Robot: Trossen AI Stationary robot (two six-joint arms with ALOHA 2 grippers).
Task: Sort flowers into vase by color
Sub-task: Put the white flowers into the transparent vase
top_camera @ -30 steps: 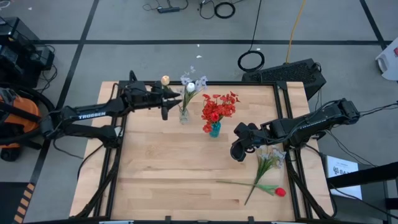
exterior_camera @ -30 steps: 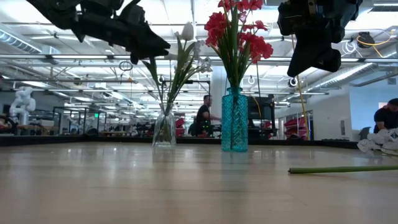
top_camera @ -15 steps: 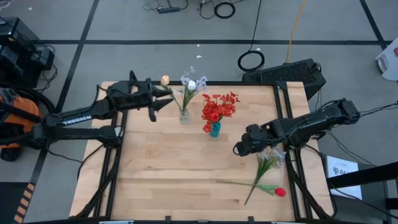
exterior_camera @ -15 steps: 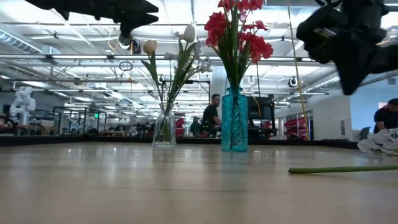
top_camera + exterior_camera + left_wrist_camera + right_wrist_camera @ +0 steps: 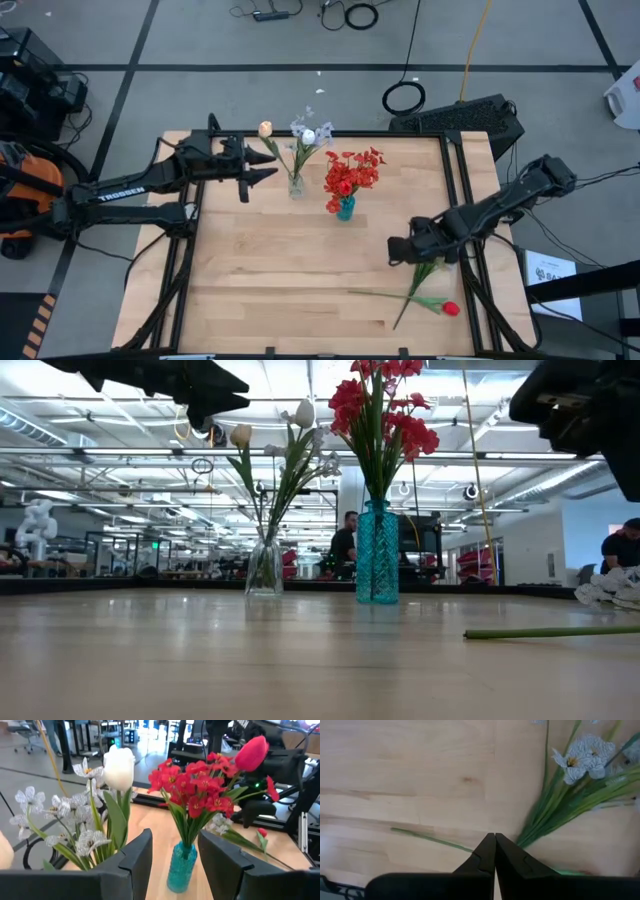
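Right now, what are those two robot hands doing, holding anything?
Left hand: open, empty, beside the clear vase.
Right hand: closed, empty, above the loose flowers on the table.

- "TROSSEN" stands in white capitals along the dark left arm [image 5: 120, 189], on the long link that reaches in toward the counter's left edge; it reads clearly in the high view.
- A white sheet of paper [image 5: 549, 270] lies on the floor just off the counter's right edge; it carries dark print and a small picture, too small to read.
- No other lettering, number or sign can be read in the low view or either wrist view.
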